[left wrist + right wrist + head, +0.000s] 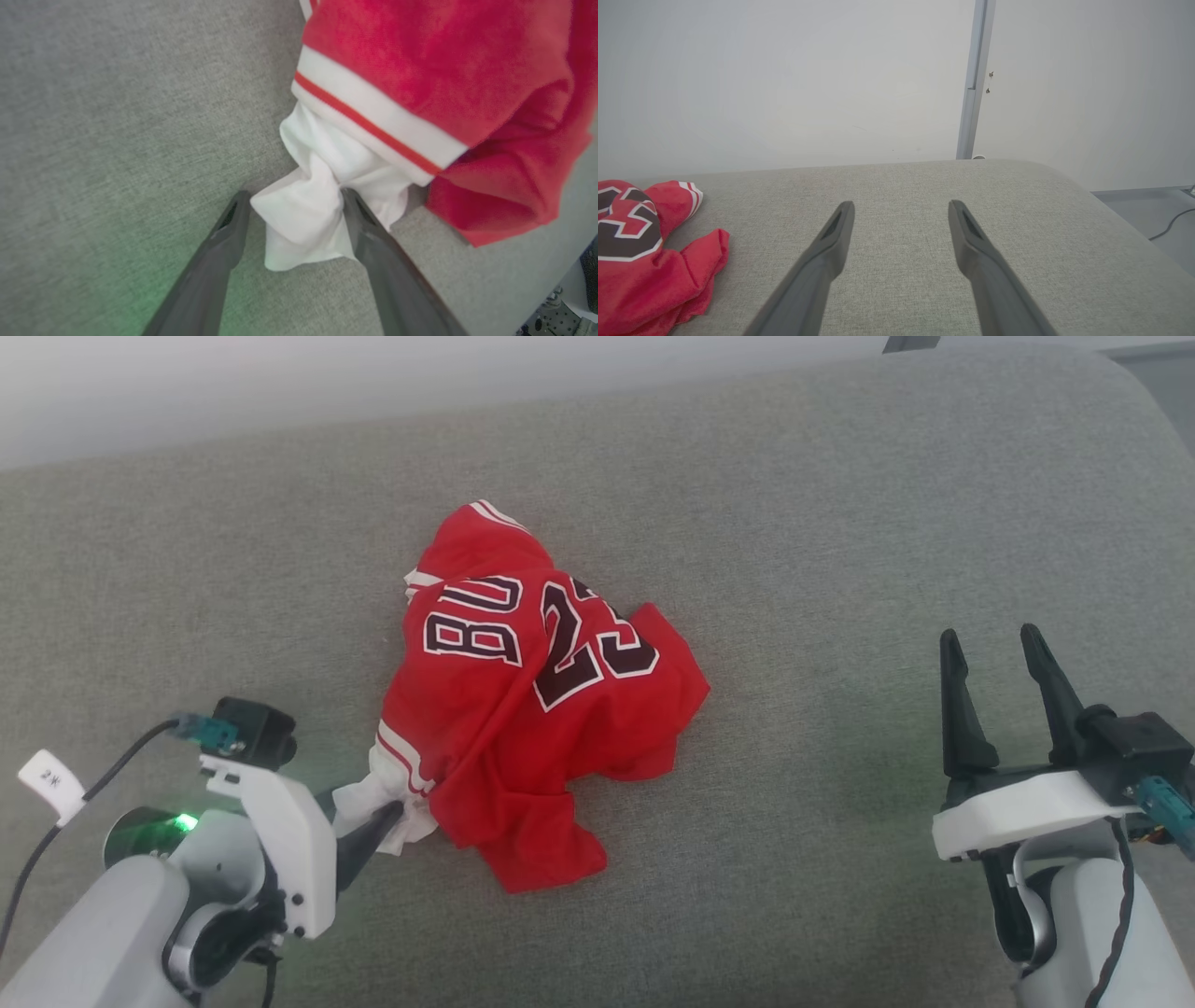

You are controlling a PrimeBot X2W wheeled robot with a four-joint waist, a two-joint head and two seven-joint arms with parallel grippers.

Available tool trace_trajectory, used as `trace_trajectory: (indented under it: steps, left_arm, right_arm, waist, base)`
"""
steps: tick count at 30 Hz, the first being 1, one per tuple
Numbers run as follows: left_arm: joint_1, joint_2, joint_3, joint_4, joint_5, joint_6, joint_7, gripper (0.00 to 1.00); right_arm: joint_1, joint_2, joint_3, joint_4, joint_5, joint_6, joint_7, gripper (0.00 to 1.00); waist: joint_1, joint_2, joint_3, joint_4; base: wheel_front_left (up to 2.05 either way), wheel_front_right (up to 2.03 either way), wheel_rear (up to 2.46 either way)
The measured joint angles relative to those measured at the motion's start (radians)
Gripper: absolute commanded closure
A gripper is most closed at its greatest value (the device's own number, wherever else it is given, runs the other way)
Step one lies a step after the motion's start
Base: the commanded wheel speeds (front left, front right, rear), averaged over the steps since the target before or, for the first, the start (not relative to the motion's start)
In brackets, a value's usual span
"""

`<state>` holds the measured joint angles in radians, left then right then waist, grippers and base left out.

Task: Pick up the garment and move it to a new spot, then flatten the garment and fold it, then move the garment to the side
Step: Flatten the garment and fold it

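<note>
2 left fingers (224,242), spread wide, straddle the garment (523,709) sleeve (right fingers (971,247) spread, empty).

Grey fabric-covered desk (840,523), rounded at the far right corner; crumpled red garment (523,709) lying left of its middle.

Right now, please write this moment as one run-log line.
phase: pre-grasp | garment: crumpled on grey fabric surface | left gripper: open, astride white sleeve | right gripper: open, apart from garment
</note>
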<state>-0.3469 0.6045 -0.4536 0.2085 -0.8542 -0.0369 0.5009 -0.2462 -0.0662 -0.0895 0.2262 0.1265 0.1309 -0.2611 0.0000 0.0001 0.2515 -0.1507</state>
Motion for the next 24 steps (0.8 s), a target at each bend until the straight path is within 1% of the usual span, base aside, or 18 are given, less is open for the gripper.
trace_trajectory:
  steps: [1,2,3,4,5,10,15,24]
  left_arm:
    - [-0.011,-0.004,-0.007,0.009,0.003,0.0,0.007,0.0]
    - [-0.02,-0.012,-0.012,0.022,0.002,0.0,0.013,0.05]
    - [-0.031,-0.018,-0.02,0.034,0.002,0.0,0.029,0.25]
    - [-0.043,-0.02,-0.029,0.044,0.004,-0.003,0.04,0.56]
    - [-0.054,-0.024,-0.034,0.054,0.006,-0.003,0.046,1.0]
    - [-0.088,-0.047,-0.058,0.095,0.016,-0.015,0.054,1.0]
    - [-0.083,-0.038,-0.048,0.073,0.03,-0.006,0.027,1.0]
    - [0.004,0.081,0.023,-0.043,0.027,0.065,0.017,1.0]
  right_arm:
    - [-0.003,0.0,0.0,0.001,-0.001,0.0,0.0,0.0]
    - [-0.005,0.0,0.0,0.001,-0.004,0.0,0.0,0.0]
    - [-0.006,0.001,0.001,0.003,-0.005,0.0,0.0,0.0]
    - [-0.006,0.002,0.001,0.005,-0.006,0.0,0.0,0.0]
    - [-0.007,0.002,0.001,0.007,-0.007,0.0,0.0,0.0]
    - [-0.015,0.004,0.003,0.014,-0.014,0.0,0.0,0.0]
    - [-0.013,0.003,-0.01,0.017,-0.017,0.0,0.0,0.0]
    - [0.009,0.003,-0.03,0.03,-0.031,0.0,0.0,0.0]
  waist:
    - [0.0,0.0,0.001,0.001]
    - [0.0,0.0,0.002,0.003]
    - [0.0,0.0,0.002,0.004]
    - [0.0,0.0,0.002,0.005]
    - [0.0,0.0,0.002,0.007]
    - [0.0,0.0,-0.004,0.013]
    - [0.0,0.0,-0.017,0.025]
    - [0.0,0.0,-0.054,0.062]
  base:
    - [0.0,0.0,0.0]
    - [0.0,0.0,0.0]
    - [0.0,0.0,0.0]
    - [0.0,0.0,0.0]
    - [0.0,0.0,0.0]
    - [0.0,0.0,0.0]
    - [0.0,0.0,0.0]
    - [0.0,0.0,0.0]
